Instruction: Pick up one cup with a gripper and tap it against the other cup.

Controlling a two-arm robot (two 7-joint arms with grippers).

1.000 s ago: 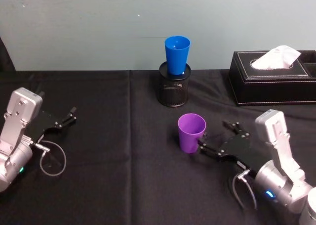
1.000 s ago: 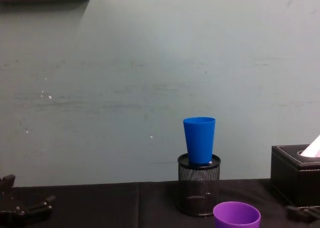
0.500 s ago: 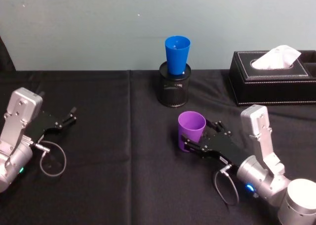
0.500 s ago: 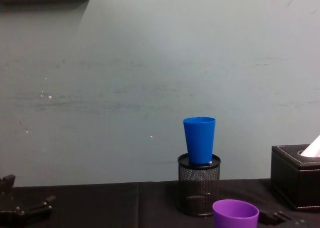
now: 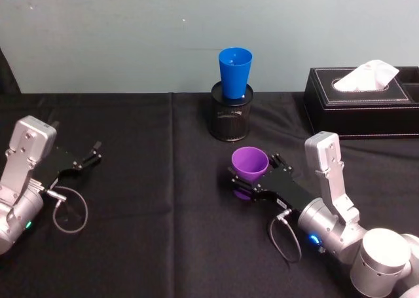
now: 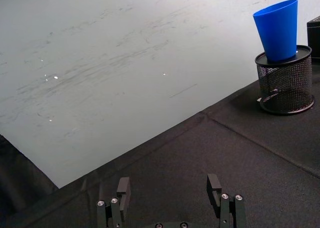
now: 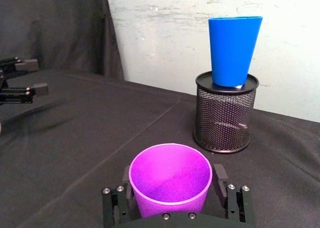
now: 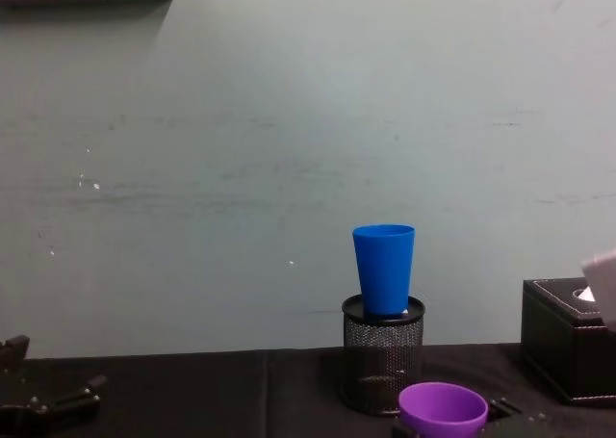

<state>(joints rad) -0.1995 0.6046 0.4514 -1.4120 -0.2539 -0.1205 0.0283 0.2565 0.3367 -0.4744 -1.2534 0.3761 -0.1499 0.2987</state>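
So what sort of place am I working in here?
Probably an office or lab test desk: a table under black cloth, a mesh pen holder, a black tissue box and a plain pale wall. Right gripper is closing around the purple cup; left gripper rests open.

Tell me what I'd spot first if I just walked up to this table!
The bright blue plastic tumbler jumps out, standing upright on top of the black mesh pen holder at the back. Nearer, the purple plastic tumbler is between the open fingers of the right gripper, a black claw on a silver arm. The left gripper rests open at the left of the black-clothed table.
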